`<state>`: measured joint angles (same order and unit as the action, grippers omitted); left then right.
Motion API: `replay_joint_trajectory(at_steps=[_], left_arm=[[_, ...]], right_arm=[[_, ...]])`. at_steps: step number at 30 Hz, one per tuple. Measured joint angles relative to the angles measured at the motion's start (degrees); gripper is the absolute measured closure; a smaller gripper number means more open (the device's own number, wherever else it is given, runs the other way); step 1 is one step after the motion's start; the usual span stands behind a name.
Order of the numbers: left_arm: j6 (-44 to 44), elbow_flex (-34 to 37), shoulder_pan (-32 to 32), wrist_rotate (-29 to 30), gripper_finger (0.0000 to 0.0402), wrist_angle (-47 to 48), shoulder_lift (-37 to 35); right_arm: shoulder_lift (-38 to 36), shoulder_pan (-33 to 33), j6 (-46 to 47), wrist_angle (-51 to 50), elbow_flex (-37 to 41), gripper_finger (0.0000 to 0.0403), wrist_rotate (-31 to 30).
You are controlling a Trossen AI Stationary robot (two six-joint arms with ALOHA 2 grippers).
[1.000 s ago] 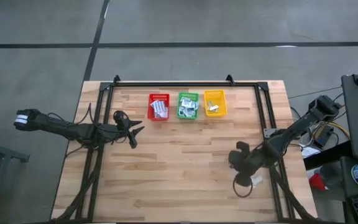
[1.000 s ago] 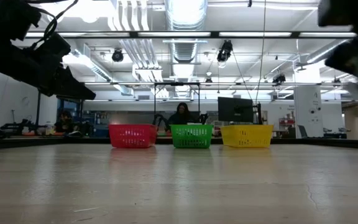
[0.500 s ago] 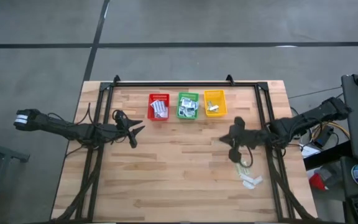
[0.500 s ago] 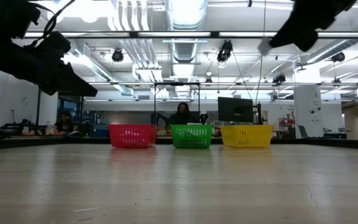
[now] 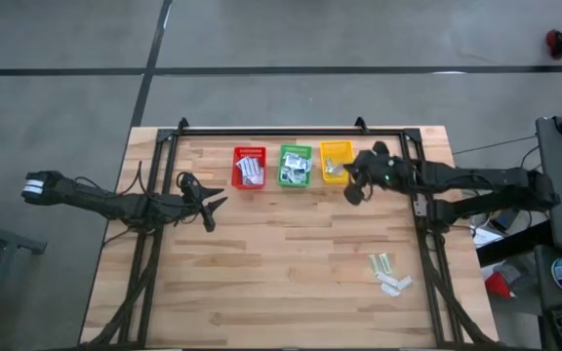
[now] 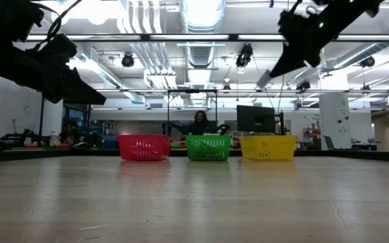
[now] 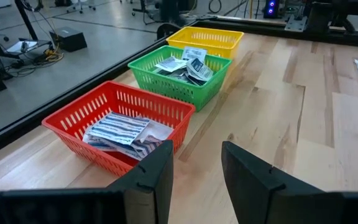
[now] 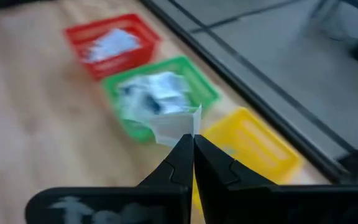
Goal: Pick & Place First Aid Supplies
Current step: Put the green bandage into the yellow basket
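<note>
Just beside the yellow basket (image 5: 337, 161), the right gripper (image 8: 192, 144) pinches a thin packet (image 8: 178, 127) by its edge, likely light and floppy.

- The red basket (image 7: 118, 121) holds white packets with blue stripes (image 7: 118, 129).
- The green basket (image 7: 180, 76) holds white and blue square packets (image 7: 185, 66).
- The yellow basket (image 7: 205, 39) sits next to the green one.
- The counter (image 5: 281, 263) is light brown wood with pale planks.
- The right gripper (image 8: 193, 144) is black and pinches a white packet (image 8: 178, 126).
- The left gripper (image 7: 194, 163) is black too.
- Pale green and white packets (image 5: 386, 273) lie on the wood.
</note>
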<state>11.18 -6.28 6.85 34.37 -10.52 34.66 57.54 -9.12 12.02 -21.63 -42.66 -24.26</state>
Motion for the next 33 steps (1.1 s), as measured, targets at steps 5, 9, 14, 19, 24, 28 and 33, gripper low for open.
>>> replay_joint_trajectory(at_steps=[5,9,14,19,24,28,33], left_arm=[[0.00,-0.02,-0.01,0.00,0.0268,-0.07,0.02],[0.00,0.00,-0.02,0.00,0.0268,-0.10,0.02],[0.00,0.00,-0.01,0.02,0.0268,-0.18,0.00],[0.00,-0.01,-0.01,0.16,0.0268,-0.20,0.02],[-0.01,-0.01,-0.01,0.22,0.0268,-0.22,0.02],[-0.02,0.00,-0.02,0.22,0.0268,-0.22,0.02],[-0.04,-0.02,0.00,0.23,0.0268,-0.21,0.02]], right_arm=[[4.08,-8.06,-3.79,-0.02,-0.01,0.0394,0.16],[8.58,-12.95,-7.43,-0.03,-0.01,0.0394,3.70],[14.50,-17.86,-9.72,-0.69,-0.92,0.0394,10.97],[20.93,-21.05,-14.11,-1.27,-5.54,0.0394,13.74],[28.69,-23.55,-19.08,-10.30,-14.82,0.0394,15.76],[34.78,-25.35,-22.40,-20.65,-23.05,0.0394,17.74],[40.88,-26.51,-25.26,-26.34,-29.57,0.0394,21.72]])
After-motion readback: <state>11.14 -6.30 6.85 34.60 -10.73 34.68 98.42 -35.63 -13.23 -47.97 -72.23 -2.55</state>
